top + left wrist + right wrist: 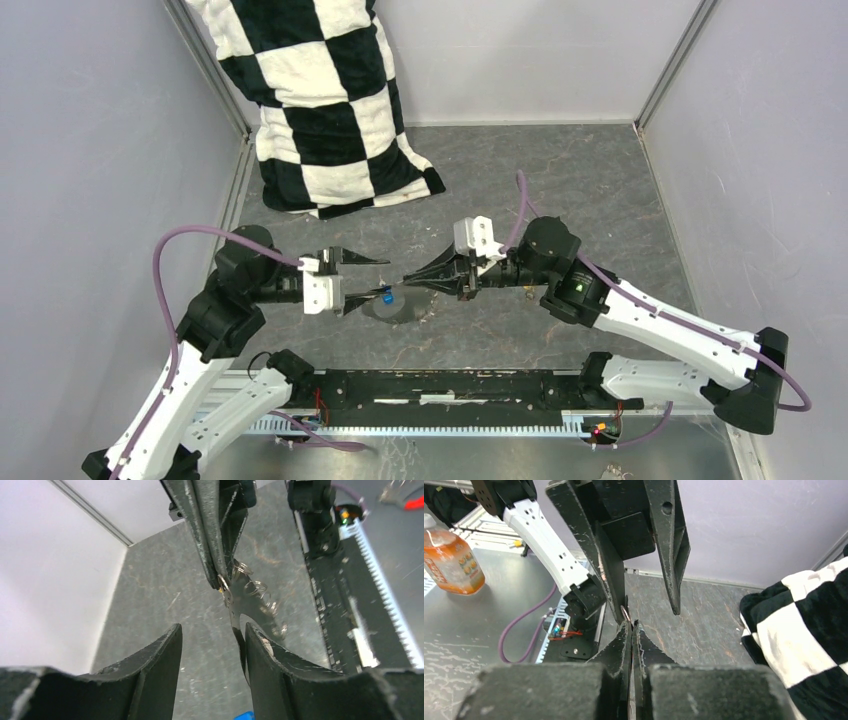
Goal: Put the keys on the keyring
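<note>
The right gripper (630, 626) is pinched tight on a metal key (231, 605), held in the air above the middle of the table (580, 190). The left gripper (380, 279) stands wide around it, gripping nothing. The blue key (386, 296) dangles alongside, and what look like thin curled scraps lie on the table behind. Whether either key is threaded yet I cannot tell. There is bare floor on every side, and the checked cushion (320, 100) sits well back.

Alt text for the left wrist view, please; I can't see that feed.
The right gripper, shut, reaches down from the top and pinches the upper end of a key hanging in the air, with small curled scraps on the table behind. Below, the left gripper stands open, the key just inside its gap.
</note>
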